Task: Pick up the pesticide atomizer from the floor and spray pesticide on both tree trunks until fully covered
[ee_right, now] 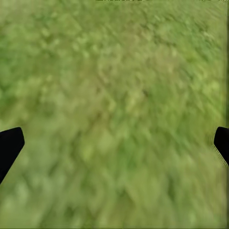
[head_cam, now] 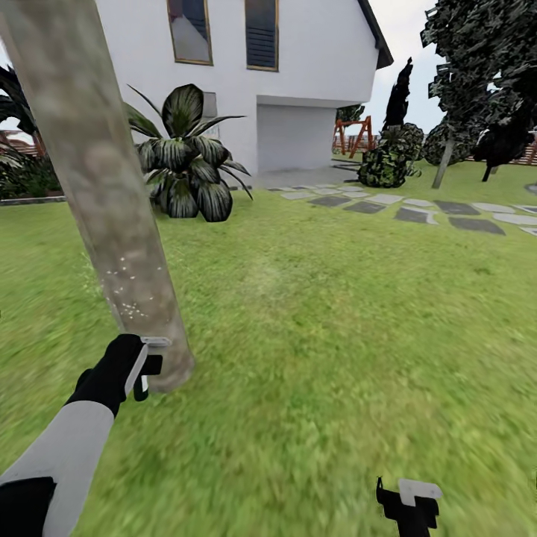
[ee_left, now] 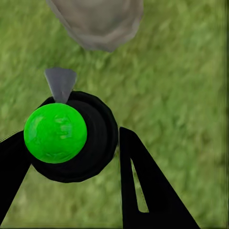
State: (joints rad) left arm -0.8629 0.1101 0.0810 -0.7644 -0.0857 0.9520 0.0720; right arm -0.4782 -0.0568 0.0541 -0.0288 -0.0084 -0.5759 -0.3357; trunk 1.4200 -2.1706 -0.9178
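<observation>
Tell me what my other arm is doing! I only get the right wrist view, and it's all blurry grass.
Observer: Your left tool is gripping the atomizer, a black round thing with a bright green ball on it.
Operator: Is it near a tree?
Observer: Yes, it's right beside the base of a thick grey-brown trunk, and the grey nozzle points at it.
Operator: Is there any spray on it?
Observer: Small white specks dot the trunk's lower part, just above the tool.
</observation>
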